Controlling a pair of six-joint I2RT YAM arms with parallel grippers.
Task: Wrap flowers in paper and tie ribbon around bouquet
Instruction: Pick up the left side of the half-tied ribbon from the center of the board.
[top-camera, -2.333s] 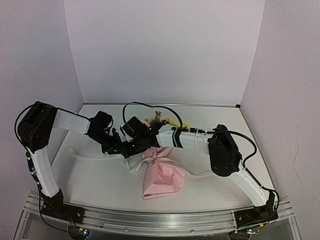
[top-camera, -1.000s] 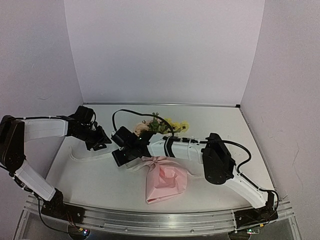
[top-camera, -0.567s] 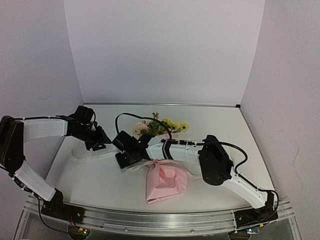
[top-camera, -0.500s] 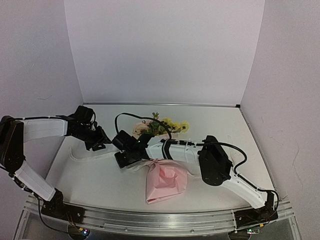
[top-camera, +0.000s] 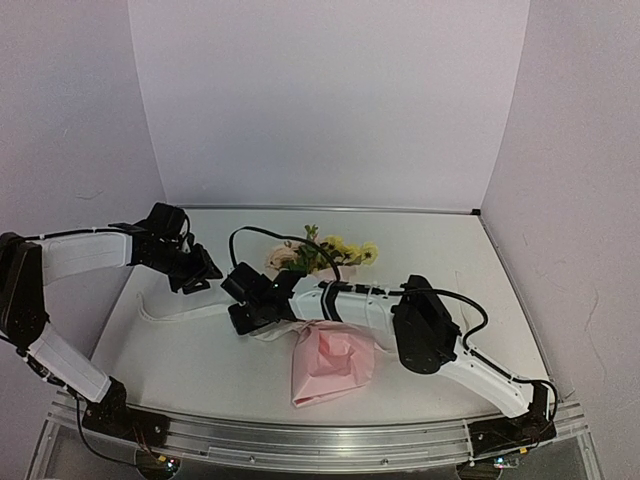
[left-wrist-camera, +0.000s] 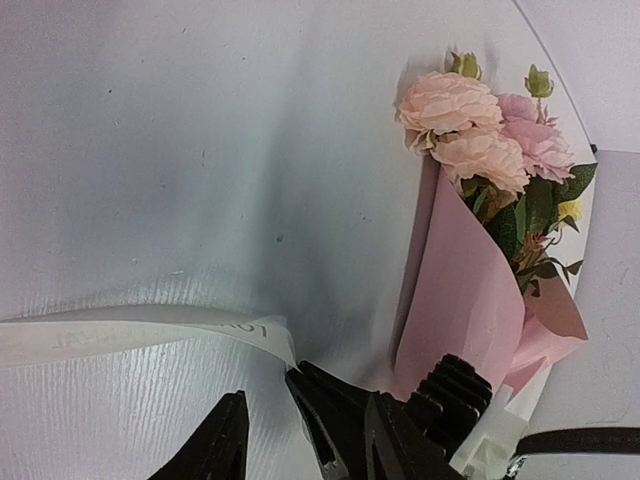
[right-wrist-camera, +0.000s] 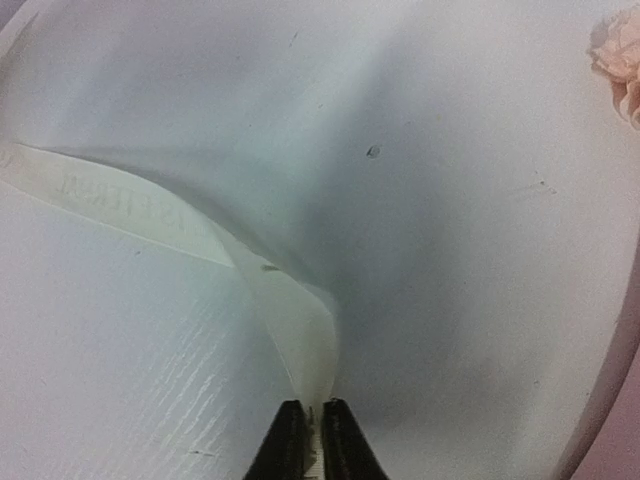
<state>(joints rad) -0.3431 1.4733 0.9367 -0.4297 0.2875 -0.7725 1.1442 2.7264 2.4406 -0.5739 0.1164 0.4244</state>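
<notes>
- The right gripper (right-wrist-camera: 305, 412) has its jaws pressed together on a fold of the long, narrow cream ribbon (right-wrist-camera: 285, 300) with printed lettering, low over the white worktop (right-wrist-camera: 450, 250).
- The left gripper (top-camera: 200, 274) hovers near the same strip, its jaws spread and holding nothing.
- The bouquet (top-camera: 330, 362), a pink paper cone with pale pink and yellow artificial flowers (top-camera: 320, 250) at its far end, lies mid-worktop with the right arm crossing over its waist.
- The ribbon looks thin, floppy and light. It would likely twist or slip, so a flat pinch across its width near a free end suits best.
- The paper seems easily crushed, so its gathered waist is the safest place to hold it.
</notes>
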